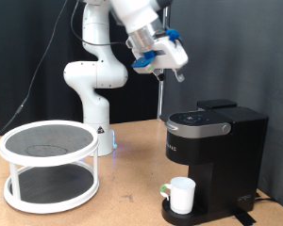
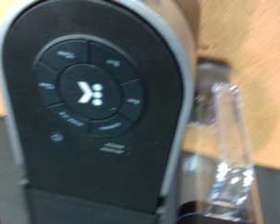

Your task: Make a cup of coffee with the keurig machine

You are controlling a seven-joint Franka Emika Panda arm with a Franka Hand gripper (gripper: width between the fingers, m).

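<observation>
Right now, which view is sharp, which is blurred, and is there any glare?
Exterior view: fairly sharp, evenly lit; the plain white ceramic mug stands on the black boxy coffee machine's drip tray, end effector above. Wrist view: soft, motion-blurred; button labels on its control panel unreadable, pale glare on the clear tank.

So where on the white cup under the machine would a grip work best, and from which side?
Likely the rim of the cup, from the exterior view's left. It stands upright on the drip tray of the keurig machine, whose brew head overhangs it and blocks a straight top-down reach. Its handle can be made out on the left there. The gripper hangs above the machine's lid, holding nothing visible.
</observation>
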